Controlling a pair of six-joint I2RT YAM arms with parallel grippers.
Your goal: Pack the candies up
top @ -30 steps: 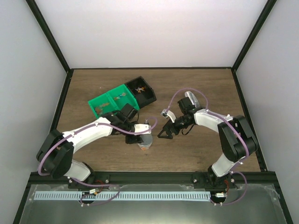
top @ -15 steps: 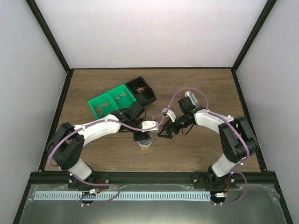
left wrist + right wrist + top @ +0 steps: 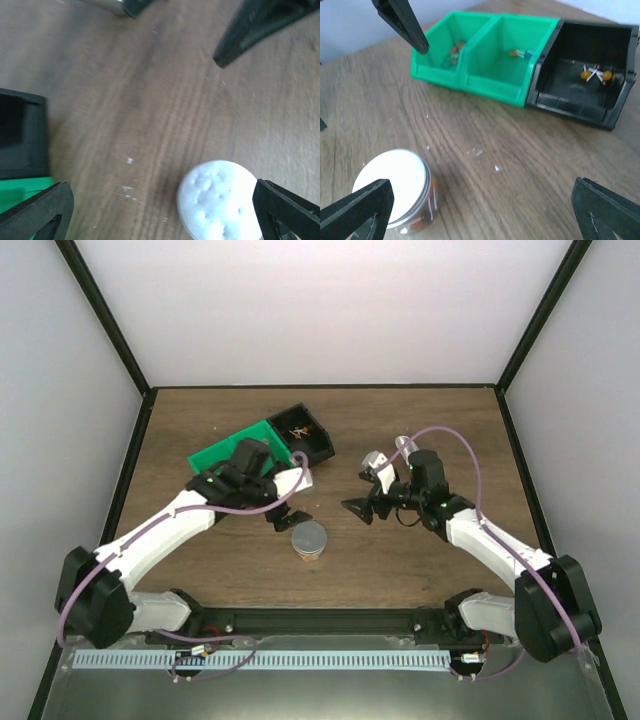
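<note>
Left claw point(image 3: 160, 215): fingers wide apart, nothing held. Grey lid point(image 3: 217, 197) directly below, between fingers, off-centre. Right claw point(image 3: 480, 210): apart, empty; jar point(image 3: 427, 205) low beside one finger. Candies point(image 3: 420, 224) show through jar wall; a few more in green bin point(image 3: 485, 80) beyond.

Judged step: jar capped, withdrawal under way. Lifting clear, no nudging jar.

Candies too small for axis; jar axis vertical, lid up.
</note>
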